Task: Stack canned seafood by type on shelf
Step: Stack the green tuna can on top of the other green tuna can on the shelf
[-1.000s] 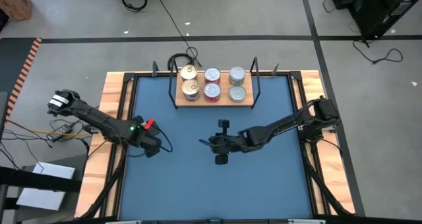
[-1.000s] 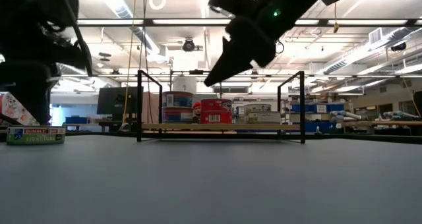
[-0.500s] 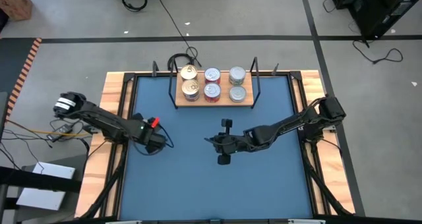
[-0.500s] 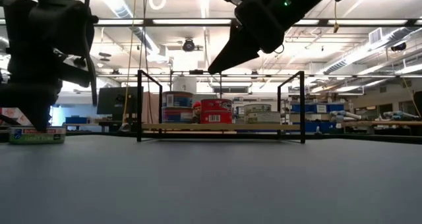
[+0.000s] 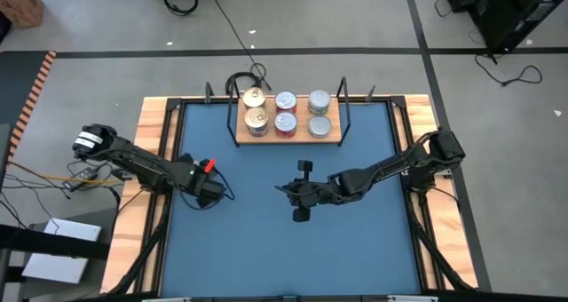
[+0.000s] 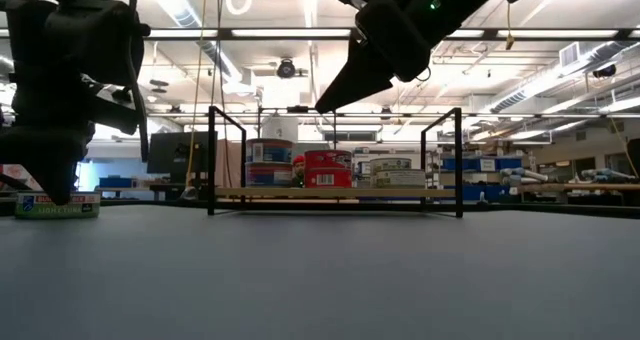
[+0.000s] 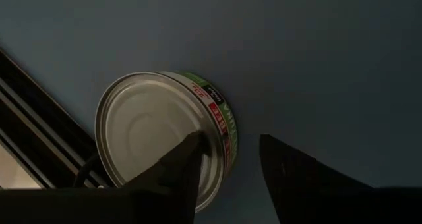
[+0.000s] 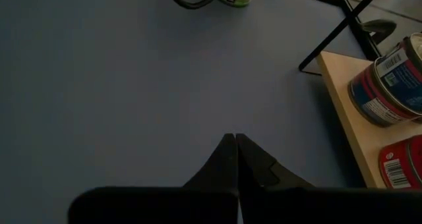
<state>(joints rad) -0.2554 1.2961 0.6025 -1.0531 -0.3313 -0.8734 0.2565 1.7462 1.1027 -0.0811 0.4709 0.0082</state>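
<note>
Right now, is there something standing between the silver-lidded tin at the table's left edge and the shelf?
Nothing visible. Open blue table lies between the tin, under the left pincer, and the shelf. The right pincer hangs mid-table, off that path.

Table surface: uniform matte blue, bordered by a light natural-wood rim with black rails inside it. Shelf: pale wood board, black wire uprights at both ends. Tins on the shelf, seen from above: gold lids on the two at its left end, silver lids with red sides on the middle two, silver lids with greenish sides at its right end. Tin near the table's left edge: plain silver lid, green label band with red and white lettering. Both arms: dark, nearly black; the left arm carries a red tag and a green light.
</note>
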